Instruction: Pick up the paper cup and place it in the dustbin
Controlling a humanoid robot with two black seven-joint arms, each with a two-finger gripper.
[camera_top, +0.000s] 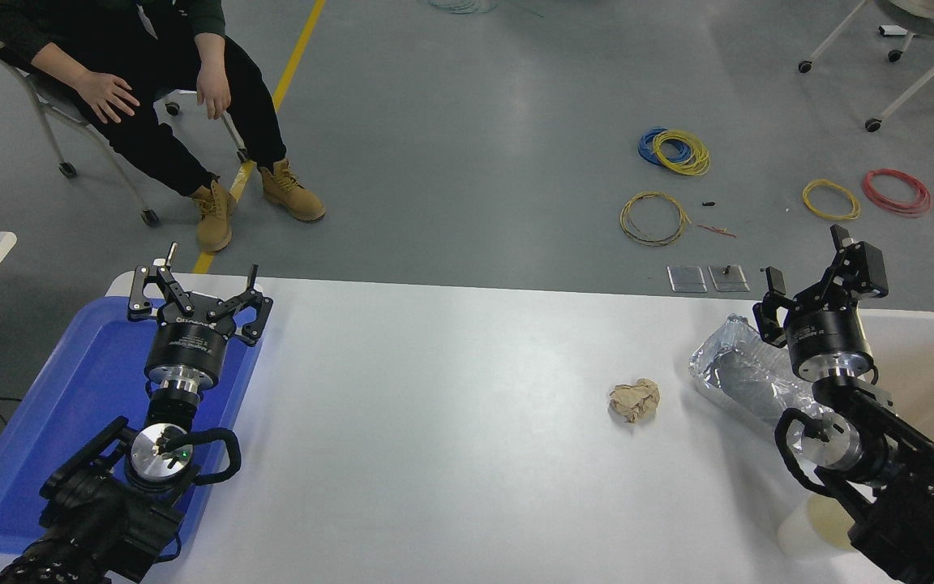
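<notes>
White counter [434, 389]: right gripper [807, 276], jaws spread, should back toward the cup [811, 527] at the near edge, descending squarely over it.

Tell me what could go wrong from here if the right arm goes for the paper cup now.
The paper cup sits at the table's near right, partly hidden under the right arm, so that arm may knock it over while pulling back to reach it. The foil tray lies right beside the right gripper, whose fingers are open; a swing could snag or drag it. The dustbin is cut off by the right edge of my view, so a drop might miss its rim.
</notes>
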